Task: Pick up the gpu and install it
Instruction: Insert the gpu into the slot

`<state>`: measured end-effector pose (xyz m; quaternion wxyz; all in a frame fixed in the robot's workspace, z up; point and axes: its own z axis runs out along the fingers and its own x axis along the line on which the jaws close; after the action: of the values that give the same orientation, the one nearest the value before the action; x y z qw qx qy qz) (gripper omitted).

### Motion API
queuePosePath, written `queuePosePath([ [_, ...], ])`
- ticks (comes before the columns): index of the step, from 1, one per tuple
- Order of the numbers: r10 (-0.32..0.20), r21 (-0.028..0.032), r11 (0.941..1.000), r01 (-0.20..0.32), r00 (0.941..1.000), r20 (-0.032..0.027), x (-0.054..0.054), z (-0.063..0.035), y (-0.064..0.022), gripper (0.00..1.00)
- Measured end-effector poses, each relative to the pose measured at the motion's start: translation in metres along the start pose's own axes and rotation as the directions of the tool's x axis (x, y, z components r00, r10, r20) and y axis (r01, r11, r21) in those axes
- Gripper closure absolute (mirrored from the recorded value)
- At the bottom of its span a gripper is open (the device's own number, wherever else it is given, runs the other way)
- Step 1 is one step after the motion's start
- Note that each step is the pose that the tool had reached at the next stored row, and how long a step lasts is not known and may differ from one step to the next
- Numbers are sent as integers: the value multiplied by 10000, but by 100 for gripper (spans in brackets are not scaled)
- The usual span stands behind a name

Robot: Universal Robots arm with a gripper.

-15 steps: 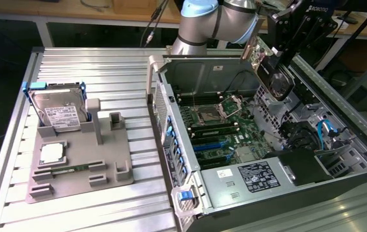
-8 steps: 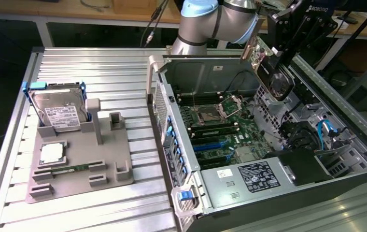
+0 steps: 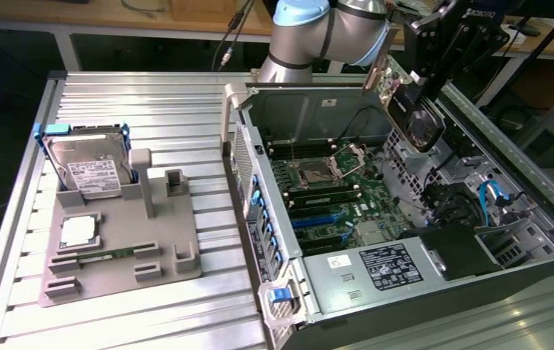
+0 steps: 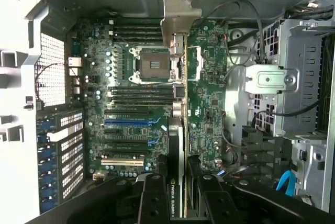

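Note:
The gpu point(image 3: 411, 109) hangs tilted above the far side of the open computer case point(image 3: 257, 240), over the motherboard point(image 3: 331, 189). My gripper point(image 3: 421, 76) is shut on its upper part. In the wrist view the gpu point(image 4: 178, 130) shows edge-on, its silvery metal bracket point(image 4: 180, 12) pointing away from me. My gripper point(image 4: 179, 187) has one black finger point(image 4: 153, 198) on each side of the card. Below the card lie the empty processor socket point(image 4: 152, 64) and the blue and black expansion slots point(image 4: 128, 130).
On the exterior view's left a grey fixture point(image 3: 160, 248) holds a silver hard drive point(image 3: 87, 168) in a blue frame, a processor chip point(image 3: 79, 232) and a green memory stick point(image 3: 97, 257). Cables and a drive cage point(image 4: 301, 77) fill the case's other side. The power supply point(image 3: 379, 273) sits at its near end.

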<state>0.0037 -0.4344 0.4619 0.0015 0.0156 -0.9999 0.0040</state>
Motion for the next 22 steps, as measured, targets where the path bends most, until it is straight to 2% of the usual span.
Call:
queuePosePath([
  [3, -521, 1, 9986, 521, 9986, 5, -1, 1, 0, 73],
  [6, -1076, 4, 9942, 1076, 9942, 9, -1, 0, 0, 73],
  [11, -1975, 7, 9803, 1975, 9803, 16, -1, 1, 0, 73],
  [12, -2209, 9, 9753, 2209, 9753, 17, 0, 1, 0, 73],
  [14, -2961, 13, 9552, 2961, 9552, 22, -1, 2, 0, 73],
  [22, -4088, 19, 9126, 4088, 9126, 31, -1, 3, 0, 73],
])
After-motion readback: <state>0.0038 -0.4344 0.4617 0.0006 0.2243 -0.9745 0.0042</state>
